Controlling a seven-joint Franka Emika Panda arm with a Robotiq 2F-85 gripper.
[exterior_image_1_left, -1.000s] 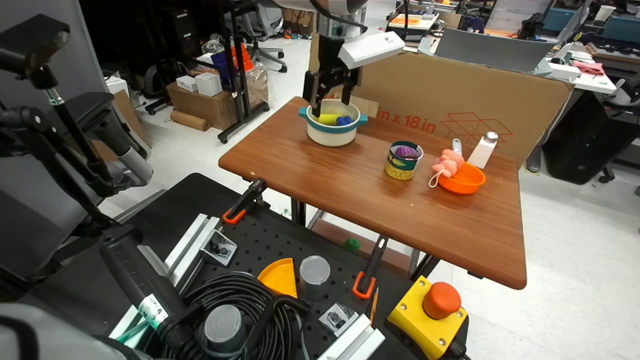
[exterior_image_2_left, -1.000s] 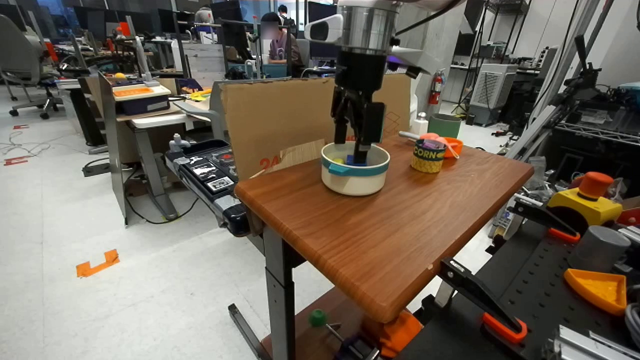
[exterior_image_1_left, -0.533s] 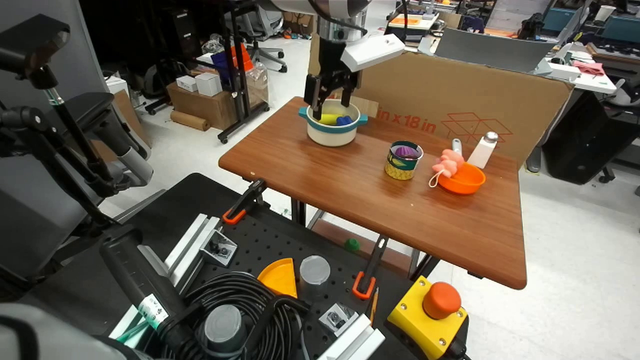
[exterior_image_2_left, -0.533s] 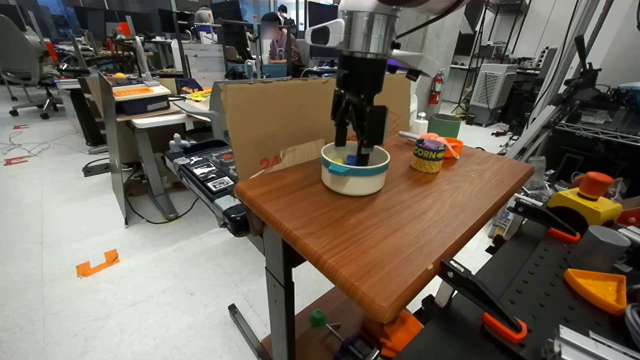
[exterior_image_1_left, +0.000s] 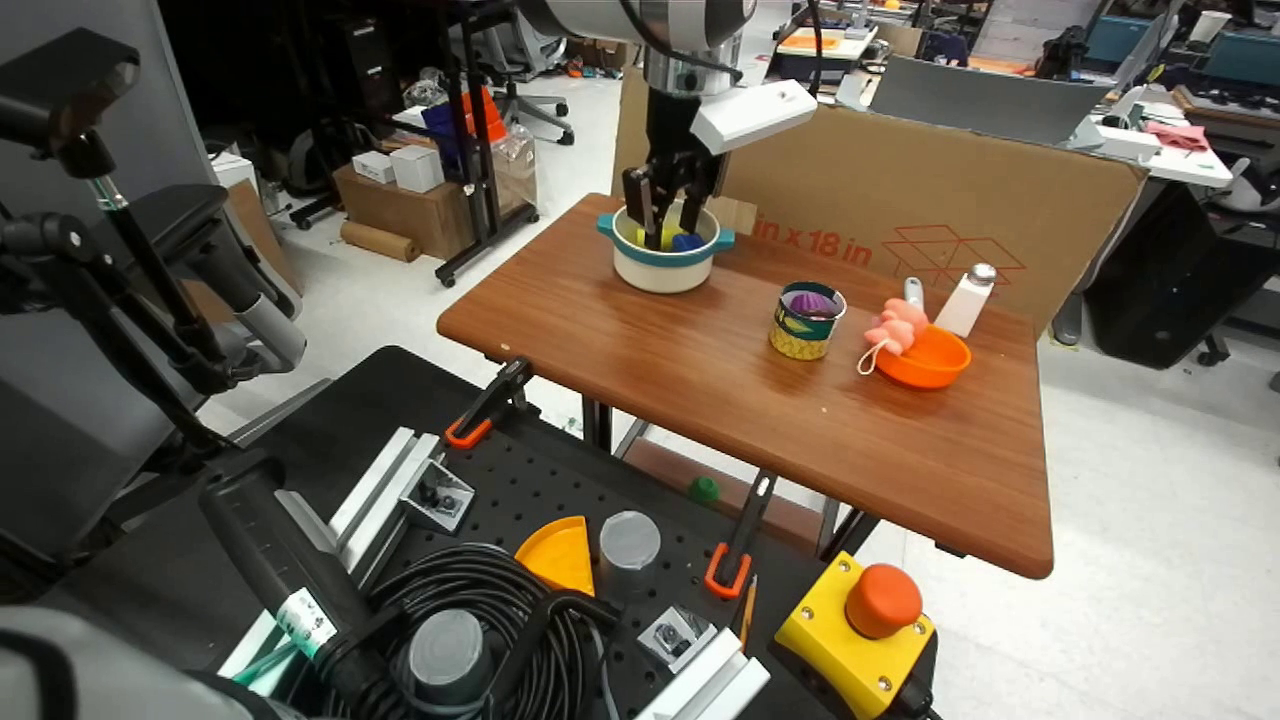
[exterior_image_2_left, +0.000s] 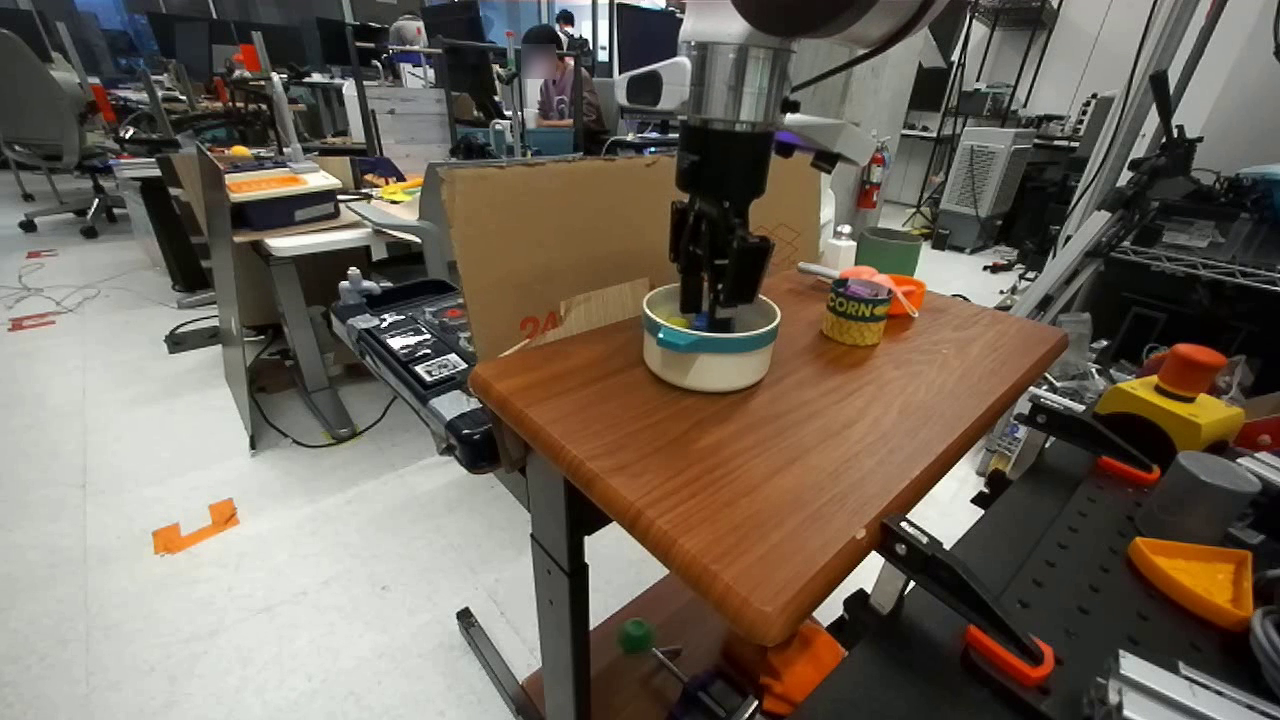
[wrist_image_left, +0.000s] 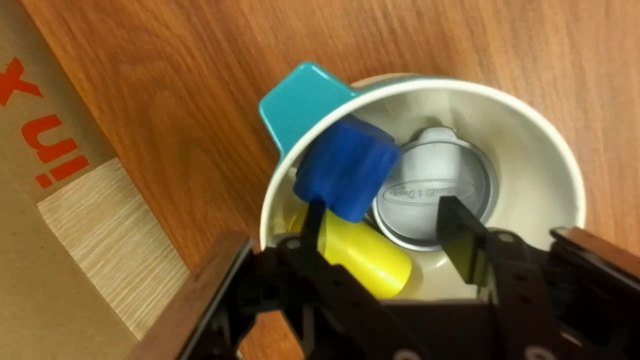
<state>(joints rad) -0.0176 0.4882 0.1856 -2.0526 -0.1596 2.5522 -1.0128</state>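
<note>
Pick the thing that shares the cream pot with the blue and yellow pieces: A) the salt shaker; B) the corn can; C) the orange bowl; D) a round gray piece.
D, since the wrist view shows the round gray piece lying inside the pot with the blue piece and the yellow piece.

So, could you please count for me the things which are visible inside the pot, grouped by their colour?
Blue piece: 1
Yellow cylinder: 1
Grey round piece: 1
Total: 3 visible in the pot; part of its inside is hidden.
</note>
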